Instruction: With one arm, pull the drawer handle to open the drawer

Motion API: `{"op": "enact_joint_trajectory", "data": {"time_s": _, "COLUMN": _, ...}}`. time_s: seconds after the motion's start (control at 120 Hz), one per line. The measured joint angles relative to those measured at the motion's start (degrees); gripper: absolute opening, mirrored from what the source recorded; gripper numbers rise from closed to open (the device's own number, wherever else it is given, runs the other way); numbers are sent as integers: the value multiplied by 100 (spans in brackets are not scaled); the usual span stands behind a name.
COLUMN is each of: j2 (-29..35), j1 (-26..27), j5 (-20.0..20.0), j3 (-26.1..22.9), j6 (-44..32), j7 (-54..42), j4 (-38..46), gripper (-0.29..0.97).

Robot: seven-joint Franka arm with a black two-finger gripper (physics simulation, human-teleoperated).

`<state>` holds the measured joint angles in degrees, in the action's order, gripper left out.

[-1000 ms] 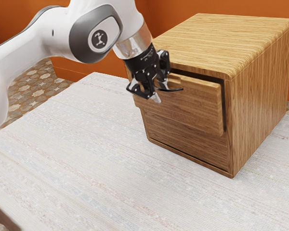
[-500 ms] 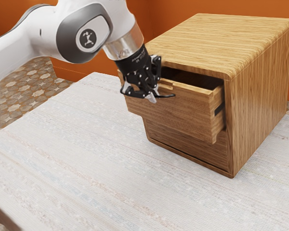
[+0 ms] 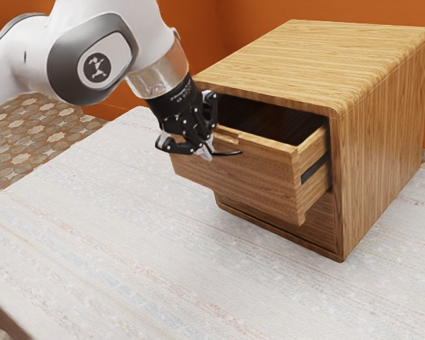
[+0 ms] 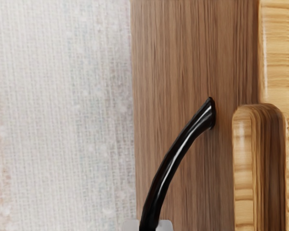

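Your drawer [image 3: 248, 177] is sliding farther out of the cabinet [image 3: 375, 142] than 0.5 s ago, and the arm is drawing back with it. In front of the cabinet, your gripper [image 3: 197, 149] is clamping narrowly around the black handle [image 3: 230, 152] on the drawer's front. Behind that, the cabinet's dark cavity is showing.

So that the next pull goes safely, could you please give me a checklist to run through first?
1. Black two-finger gripper shut on the curved black drawer handle: ok.
2. Upper wooden drawer partly out of the bamboo cabinet: ok.
3. Drawer front held above the pale woven tabletop, not touching: ok.
4. Travel left before the drawer's stop: cannot tell.
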<state>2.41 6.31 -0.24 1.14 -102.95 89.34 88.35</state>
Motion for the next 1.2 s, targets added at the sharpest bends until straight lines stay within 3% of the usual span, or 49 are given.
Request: {"op": "enact_joint_trajectory", "data": {"time_s": 1.2, "j2": 1568, "j1": -31, "j5": 19, "j3": -145, "j6": -334, "j7": 6, "j4": 1728, "gripper": -11}}
